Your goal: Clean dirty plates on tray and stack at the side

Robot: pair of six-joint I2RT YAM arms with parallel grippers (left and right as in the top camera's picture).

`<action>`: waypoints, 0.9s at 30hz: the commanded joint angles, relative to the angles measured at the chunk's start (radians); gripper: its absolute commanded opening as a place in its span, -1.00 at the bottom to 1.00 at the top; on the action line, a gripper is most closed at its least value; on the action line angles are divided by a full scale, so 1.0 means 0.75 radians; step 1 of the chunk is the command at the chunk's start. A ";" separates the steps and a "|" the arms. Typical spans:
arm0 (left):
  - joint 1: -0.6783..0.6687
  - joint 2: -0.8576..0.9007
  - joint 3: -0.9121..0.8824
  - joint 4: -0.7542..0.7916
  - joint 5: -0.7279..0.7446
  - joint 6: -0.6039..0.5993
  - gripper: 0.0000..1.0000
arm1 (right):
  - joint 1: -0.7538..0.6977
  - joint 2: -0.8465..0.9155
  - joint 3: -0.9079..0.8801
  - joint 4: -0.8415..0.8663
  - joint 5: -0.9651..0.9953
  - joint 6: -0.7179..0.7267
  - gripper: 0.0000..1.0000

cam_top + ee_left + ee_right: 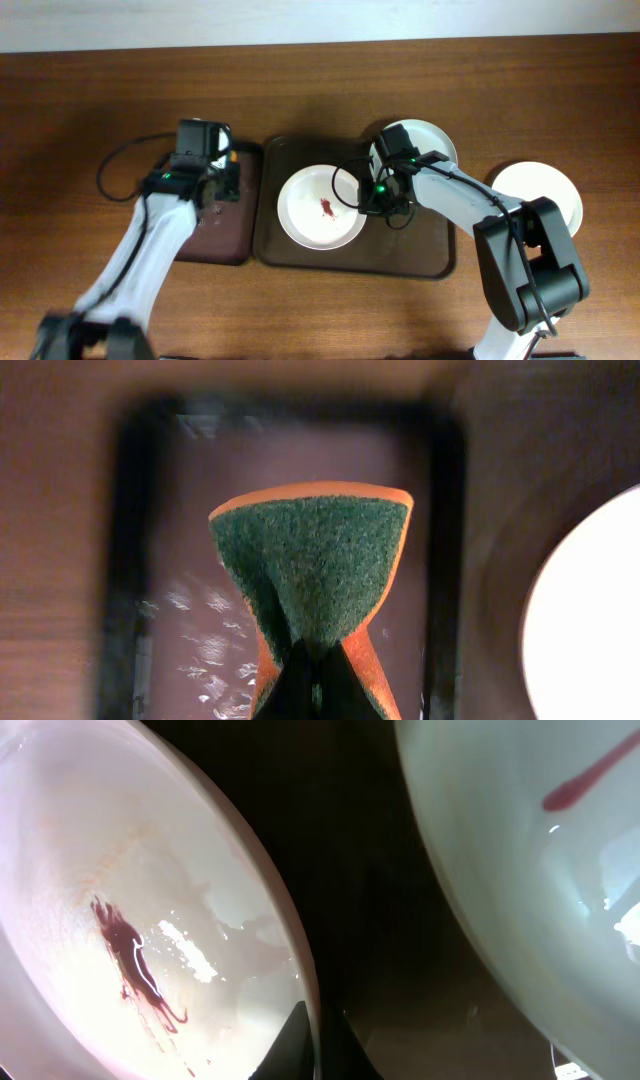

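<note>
Three white plates show. One with a red smear (320,207) lies on the left of the brown tray (420,262); its rim also shows in the right wrist view (150,920). A second plate (425,140) sits at the tray's back right, with a red streak in the right wrist view (520,840). A third plate (545,192) lies on the table to the right. My right gripper (318,1040) is shut on the right rim of the smeared plate. My left gripper (315,685) is shut on an orange and green sponge (315,575) above the small dark tray (215,235).
The small dark tray (180,620) is wet with droplets and lies left of the brown tray, close beside it. The bright edge of the smeared plate (590,620) shows at the right of the left wrist view. Bare wooden table surrounds both trays.
</note>
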State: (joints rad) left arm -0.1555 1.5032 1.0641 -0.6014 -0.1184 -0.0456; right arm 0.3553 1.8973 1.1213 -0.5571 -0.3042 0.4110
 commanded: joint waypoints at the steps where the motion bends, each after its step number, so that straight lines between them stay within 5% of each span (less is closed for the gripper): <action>1: 0.002 0.222 0.008 -0.051 0.069 -0.024 -1.00 | 0.015 0.002 -0.013 -0.016 0.039 -0.018 -0.92; 7: 0.002 0.183 0.059 -0.087 0.155 -0.024 -1.00 | 0.015 0.002 -0.013 -0.015 0.039 -0.018 -0.92; 12: -0.040 0.121 0.083 0.046 0.895 -0.099 -1.00 | 0.015 0.002 -0.013 -0.015 0.039 -0.018 -0.92; 15: -0.140 0.133 0.083 0.125 0.931 -0.159 -1.00 | 0.015 0.002 -0.014 -0.016 0.039 -0.019 -0.92; 22: -0.277 0.336 0.083 0.296 0.948 -0.627 -1.00 | 0.015 0.002 -0.014 -0.020 0.039 -0.018 -0.92; 27: -0.284 0.487 0.083 0.405 1.097 -0.707 -1.00 | 0.015 0.002 -0.014 -0.019 0.039 -0.019 -0.92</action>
State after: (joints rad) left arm -0.3618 1.8118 1.1091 -0.3206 0.6094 -0.5083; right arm 0.3553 1.8969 1.1213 -0.5575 -0.3042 0.4110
